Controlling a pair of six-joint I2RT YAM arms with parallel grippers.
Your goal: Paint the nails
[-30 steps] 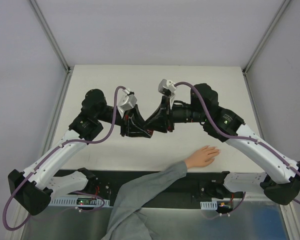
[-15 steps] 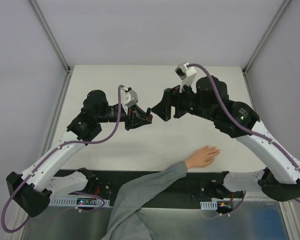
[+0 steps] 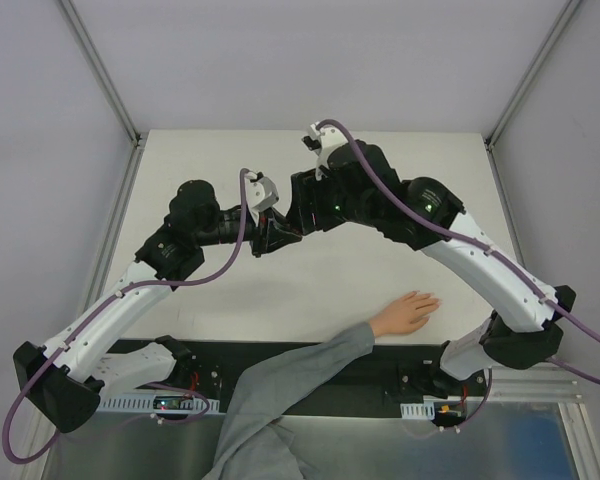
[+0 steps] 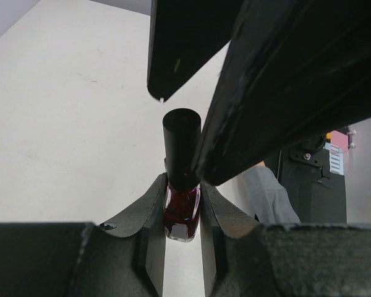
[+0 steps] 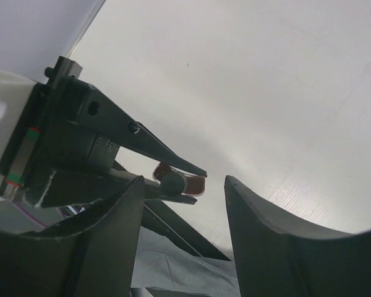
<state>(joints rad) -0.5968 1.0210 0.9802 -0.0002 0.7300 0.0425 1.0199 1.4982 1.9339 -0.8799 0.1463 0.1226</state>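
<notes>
My left claw point(image 4: 182, 185) clamps the small red bottle point(image 4: 181, 219) steady so my right claw point(image 5: 184, 182), jaws wide, can straddle its black cap point(image 4: 181, 145) (to unscrew it, I reckon), while the nails point(image 3: 432, 301) wait on the hand point(image 3: 405, 313) flat on the counter point(image 3: 413, 157), well apart.

We see white arms point(image 3: 120, 310) with black joints point(image 3: 190, 212) (purple cables point(image 3: 243, 205) run along them). Screws point(image 5: 133, 127) dot the black left gripper point(image 5: 188, 184).

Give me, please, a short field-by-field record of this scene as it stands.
Left jaws: shut on small dark red glass polish bottle
Right jaws: open, flanking bottle's black cylindrical cap; contact unclear
Person's bare hand: flat on white table, grey sleeve, apart from both arms
Nails: too small to judge paint
</notes>
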